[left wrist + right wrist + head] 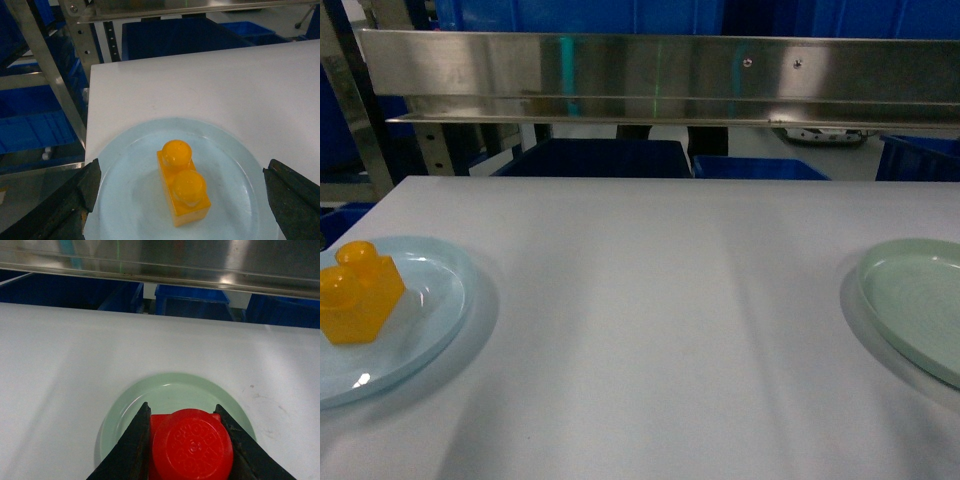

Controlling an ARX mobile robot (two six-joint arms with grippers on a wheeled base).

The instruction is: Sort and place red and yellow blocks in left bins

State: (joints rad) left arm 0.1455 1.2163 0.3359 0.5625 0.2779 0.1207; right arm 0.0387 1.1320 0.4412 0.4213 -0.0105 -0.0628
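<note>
The left tool stands wide, its two dark fingers at either lower corner of the left wrist view and touching nothing. Between and just ahead of them, the translucent orange-yellow brick sits on the pale blue plate, its two round studs up, one farther from the tool than the other. The plate rests near the left edge of the white desk. In the head view the same brick shows on the left part of its plate, at the left edge of the desk.

The right tool is closed on the red block, its fingers pressed to the block's left and right sides; the round stud with raised lettering faces the camera. Under and just beyond the held block lies the pale green plate, on the desk; whether the block touches the plate cannot be told. In the head view this plate sits at the right edge, and neither tool shows there.

Beyond the far edge of the desk, past both tools, stand the blue bins below a steel rail. More blue crates sit on a rack left of the left tool.
</note>
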